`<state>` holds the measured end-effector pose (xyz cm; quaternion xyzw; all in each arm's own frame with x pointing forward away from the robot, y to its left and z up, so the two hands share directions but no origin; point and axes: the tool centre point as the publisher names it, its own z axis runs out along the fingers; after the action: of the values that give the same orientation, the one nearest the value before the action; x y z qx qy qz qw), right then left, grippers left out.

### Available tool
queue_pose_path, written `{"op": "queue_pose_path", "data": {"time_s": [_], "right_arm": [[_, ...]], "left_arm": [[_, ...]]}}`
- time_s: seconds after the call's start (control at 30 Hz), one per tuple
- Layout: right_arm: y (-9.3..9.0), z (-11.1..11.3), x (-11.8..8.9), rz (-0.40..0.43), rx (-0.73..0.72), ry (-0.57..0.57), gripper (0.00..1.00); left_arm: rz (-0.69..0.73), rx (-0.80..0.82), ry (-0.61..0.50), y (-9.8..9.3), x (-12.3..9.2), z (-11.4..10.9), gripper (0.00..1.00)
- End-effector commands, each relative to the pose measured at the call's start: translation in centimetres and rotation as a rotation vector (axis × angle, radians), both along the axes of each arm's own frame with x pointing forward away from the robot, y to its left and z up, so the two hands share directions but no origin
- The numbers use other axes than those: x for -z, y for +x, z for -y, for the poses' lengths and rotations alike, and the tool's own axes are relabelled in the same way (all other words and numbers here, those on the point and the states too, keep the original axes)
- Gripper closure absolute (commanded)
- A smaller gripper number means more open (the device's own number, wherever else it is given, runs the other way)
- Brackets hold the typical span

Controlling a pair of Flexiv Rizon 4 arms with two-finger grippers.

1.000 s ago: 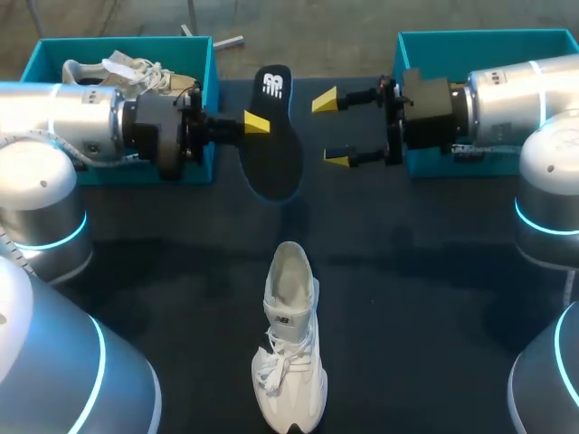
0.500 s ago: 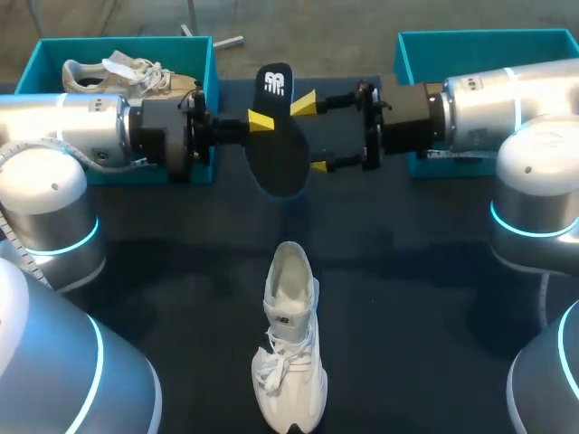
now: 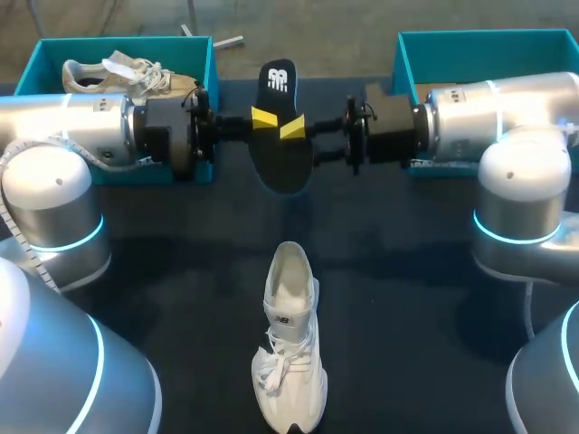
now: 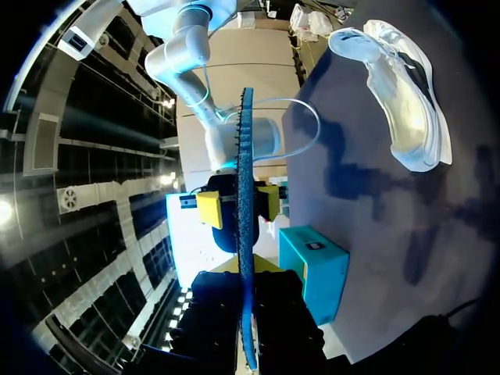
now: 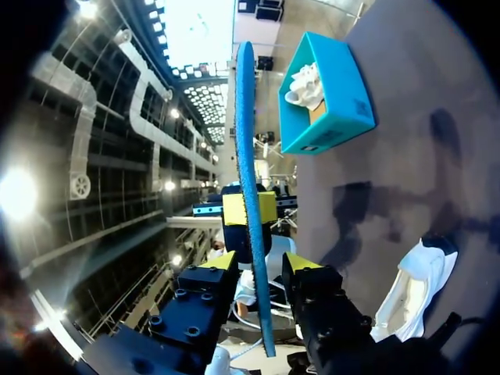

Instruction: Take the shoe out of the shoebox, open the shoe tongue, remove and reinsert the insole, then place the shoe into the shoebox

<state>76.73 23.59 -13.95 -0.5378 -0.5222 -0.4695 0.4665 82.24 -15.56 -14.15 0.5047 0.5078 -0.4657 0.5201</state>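
Horizontally outstretched, left tool (image 3: 264, 120) clamps the insole (image 3: 282, 170) while right tool (image 3: 297, 140) straddles it, fingers parted.

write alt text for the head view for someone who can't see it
The left hand grips a black insole above a dark table while the right hand straddles it with open fingers. A white shoe stands nearer the camera; the left shoebox holds a beige shoe, the right shoebox sits behind the right arm.

Fingers (image 4: 215, 308) of the left gripper (image 4: 247, 269) pinch the insole (image 4: 245, 156) edge-on, shoe (image 4: 398, 94) beyond.
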Motion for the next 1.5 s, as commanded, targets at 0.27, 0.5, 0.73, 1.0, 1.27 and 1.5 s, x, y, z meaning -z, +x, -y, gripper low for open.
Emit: {"op": "queue_pose_path", "data": {"time_s": [0.27,0.5,0.73,1.0,1.27,1.5], "right_arm": [[0.0,-0.2,0.4,0.019,0.017,0.0,0.67],[0.0,0.0,0.4,0.026,0.025,0.001,0.68],[0.0,0.1,0.5,0.026,0.019,0.003,0.74],[0.0,0.1,0.6,0.024,0.018,0.005,0.84],[-0.1,0.1,0.7,0.03,0.013,0.009,1.0],[-0.3,0.6,1.1,0.057,0.029,-0.001,1.0]], "left_arm": [[0.004,0.014,-0.003,-0.2,-0.1,0.2,1.0],[0.004,0.017,0.0,-0.2,-0.1,0.2,1.0],[0.005,0.022,-0.002,-0.4,0.0,0.2,1.0],[0.009,0.026,0.0,-0.6,0.0,0.4,1.0],[0.005,0.025,0.012,-0.8,0.1,0.5,0.64],[-0.004,0.024,0.063,-1.8,-0.7,-0.9,0.0]]}}
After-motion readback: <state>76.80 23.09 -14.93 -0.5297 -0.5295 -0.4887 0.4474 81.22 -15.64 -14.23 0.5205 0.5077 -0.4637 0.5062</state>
